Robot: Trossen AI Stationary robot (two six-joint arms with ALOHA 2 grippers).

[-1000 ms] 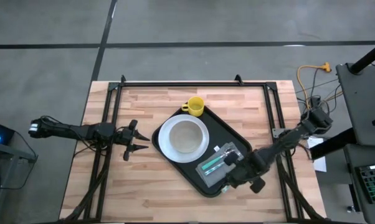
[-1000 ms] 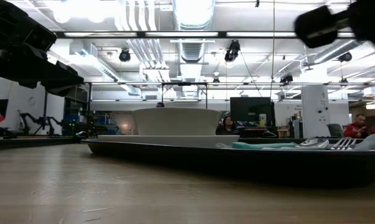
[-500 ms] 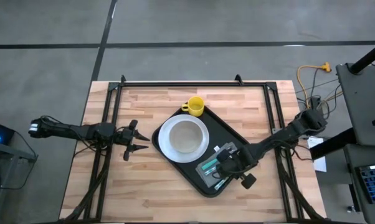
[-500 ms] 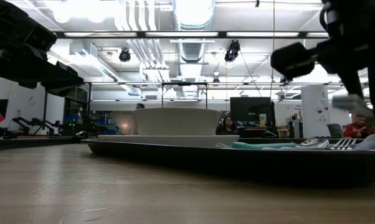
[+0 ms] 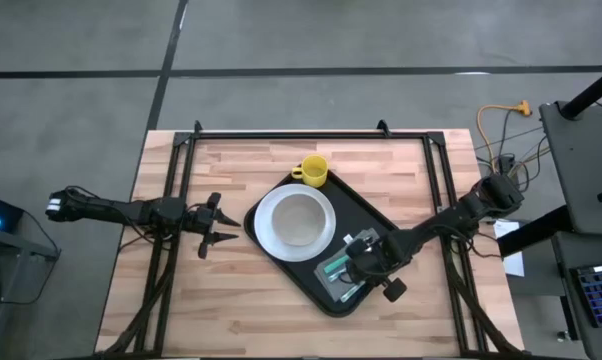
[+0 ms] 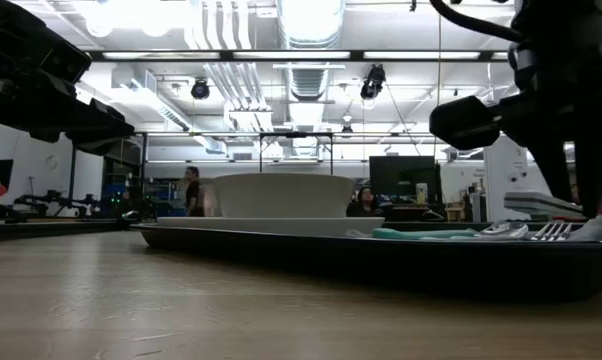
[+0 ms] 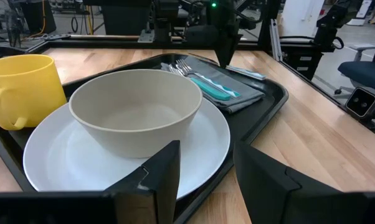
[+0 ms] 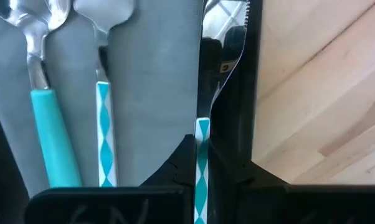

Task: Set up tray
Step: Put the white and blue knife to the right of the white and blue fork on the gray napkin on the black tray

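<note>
While my left gripper (image 5: 224, 226) waits spread apart left of the tray (image 5: 381, 228) mid-table, my right gripper (image 5: 353, 262) pinches a knife (image 8: 202, 163) over the tray's near-right napkin (image 8: 150, 93).

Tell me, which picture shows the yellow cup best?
The left wrist view: the yellow cup is big and close there, standing on the tray beside the plate, handle showing. The high view shows the cup only small, from above. The low view and the right wrist view don't show it.
</note>
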